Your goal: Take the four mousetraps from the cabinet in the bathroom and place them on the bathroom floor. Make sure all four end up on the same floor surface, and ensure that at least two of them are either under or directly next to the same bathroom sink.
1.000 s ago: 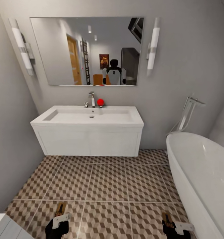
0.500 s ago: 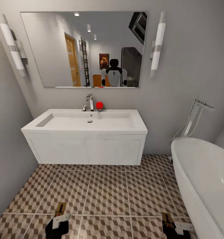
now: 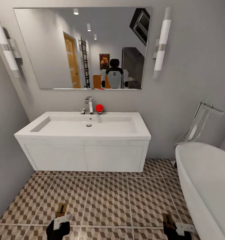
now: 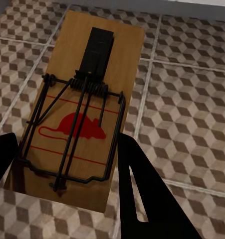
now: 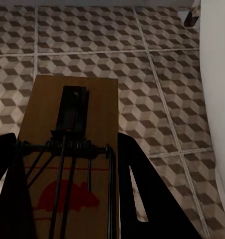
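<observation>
Both claws hold mousetraps over cube-patterned bathroom floor (image 3: 106,200) facing the bathroom sink (image 3: 82,128).

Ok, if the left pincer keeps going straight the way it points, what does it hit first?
Probably bare floor ahead of the held mousetrap; the vanity lies farther on, though depth is unclear.

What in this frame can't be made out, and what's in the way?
- Head view: both arms cut off by the bottom edge.
- Left wrist view: near end of the left mousetrap covered by the left gripper fingers.
- Right wrist view: right mousetrap cut off at the bottom edge; right gripper fingers flank it.
- Floor beneath the sink: hidden by the vanity.
</observation>
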